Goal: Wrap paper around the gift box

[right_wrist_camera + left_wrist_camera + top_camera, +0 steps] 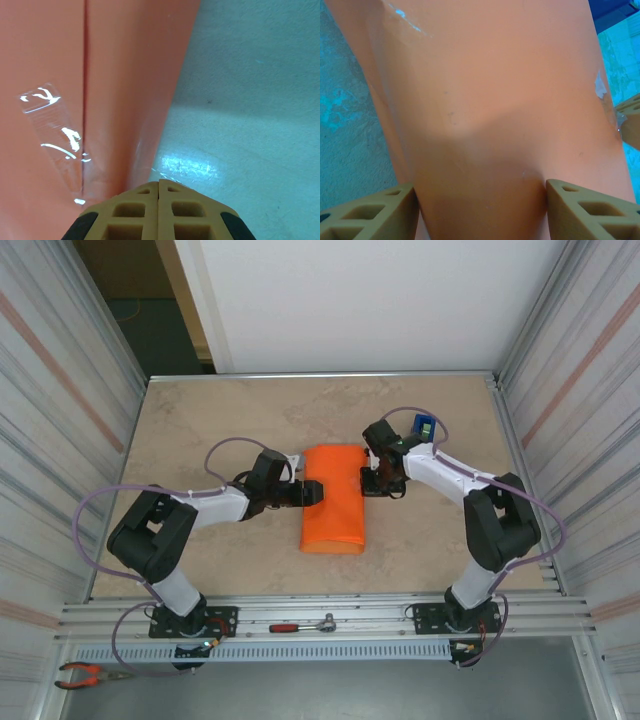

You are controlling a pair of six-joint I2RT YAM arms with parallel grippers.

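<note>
Your right gripper (159,212): pressed together, empty; clear tape strip (50,125) ahead-left on large bright orange paper sheet (40,50). Your left gripper (480,186) clamps the bundle; rub tape down gently.

Top external: mounted above and behind the arm bases (185,622) and aimed steeply down; the whole table (200,430) is taken in from afar, with the bases at 6 o'clock and the back wall (380,300) at 12 o'clock.
Left wrist: carried on the left arm and aimed along the left gripper (480,185), whose fingers (367,215) are framed at 7 and 5 o'clock; the paper (490,100) is viewed from very near.
Right wrist: carried on the right arm and aimed down past the right gripper (159,187) at 6 o'clock; very near, with paper at 9 o'clock and table at 3 o'clock.
Shared: the paper and the table beside it are covered by all three views.
</note>
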